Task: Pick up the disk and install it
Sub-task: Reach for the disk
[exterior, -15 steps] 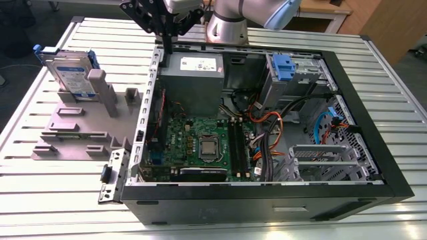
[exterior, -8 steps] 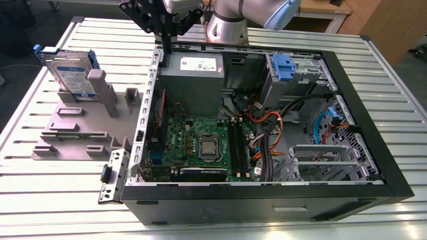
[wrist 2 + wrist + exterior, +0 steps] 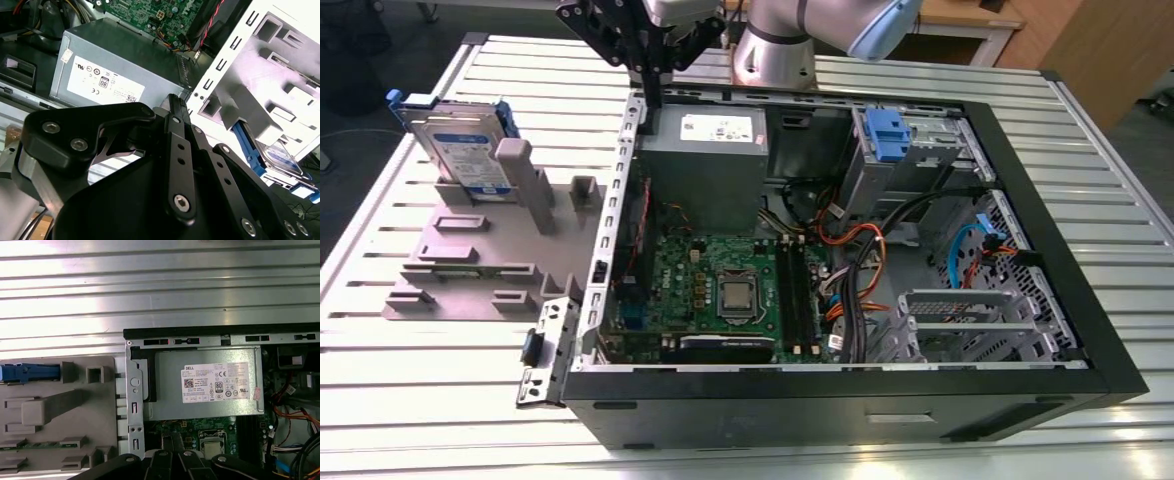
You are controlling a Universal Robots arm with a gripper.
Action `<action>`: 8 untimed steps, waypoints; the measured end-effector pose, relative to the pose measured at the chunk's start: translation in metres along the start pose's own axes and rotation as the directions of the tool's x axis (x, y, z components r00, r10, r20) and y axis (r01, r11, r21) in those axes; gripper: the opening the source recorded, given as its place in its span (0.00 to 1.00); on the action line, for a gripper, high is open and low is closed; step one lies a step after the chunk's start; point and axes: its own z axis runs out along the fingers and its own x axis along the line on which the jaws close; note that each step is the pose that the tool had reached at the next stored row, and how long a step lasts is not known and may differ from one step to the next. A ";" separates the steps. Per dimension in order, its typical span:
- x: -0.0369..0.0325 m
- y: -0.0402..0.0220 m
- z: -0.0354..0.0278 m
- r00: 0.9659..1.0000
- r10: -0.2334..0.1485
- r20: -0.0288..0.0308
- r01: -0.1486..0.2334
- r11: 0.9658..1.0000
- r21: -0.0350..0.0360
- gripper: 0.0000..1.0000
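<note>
one slatted metal table (image 3: pixel 427 400) bears the disk (image 3: pixel 460 150) upright in a stand (image 3: pixel 467 270), jaws closed and empty.

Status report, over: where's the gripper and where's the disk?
Gripper empty, above the rim of the computer case, near the power supply. Disk upright in the grey holder, untouched. No obstruction seen between them.

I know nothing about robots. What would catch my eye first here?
An open computer case lies on the slatted table, its green motherboard exposed. The gripper hangs above its grey power supply, while the blue-edged disk stands in a grey holder at the exterior view's left.
</note>
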 end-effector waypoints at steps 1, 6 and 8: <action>0.0000 0.0000 0.0000 1.000 0.000 0.000 0.000 1.000 0.000 0.11; 0.0008 -0.0001 0.0000 1.000 0.000 0.000 0.000 1.000 0.000 0.11; 0.0018 -0.0002 -0.0001 1.000 0.000 0.000 0.000 1.000 0.000 0.11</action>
